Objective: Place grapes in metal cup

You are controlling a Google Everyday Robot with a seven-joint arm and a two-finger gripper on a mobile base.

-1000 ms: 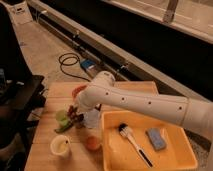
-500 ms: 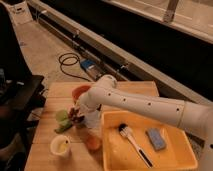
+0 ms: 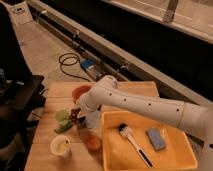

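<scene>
**Gripper over the left-centre of the tabletop, grapes at its tip**

The white arm [image 3: 145, 102] is reaching in from the right edge of the wooden tabletop [image 3: 50, 150], crossing above the yellow tray [image 3: 185, 155] that is occupying the near right corner. The gripper [image 3: 76, 114] is hanging low over the left-centre of the tabletop, pointed downward. A small dark cluster, the grapes [image 3: 75, 119], is showing directly at its tip (whether it is clamped on them or merely touching them I cannot tell, and the finger spacing is likewise undetermined).

The metal cup [image 3: 92, 120] is standing just right of the gripper, largely covered by the arm, close against the tray's left wall. The pale green cup [image 3: 62, 116] is sitting just left of the gripper, with a green item lying at its base. A white cup [image 3: 60, 146] is standing near the front left edge. An orange fruit [image 3: 92, 143] is resting beside the tray's near left corner. An orange bowl [image 3: 80, 92] is sitting behind the gripper, toward the far edge. Inside the tray, a brush [image 3: 131, 142] and a blue sponge [image 3: 156, 138] are lying well apart.
</scene>
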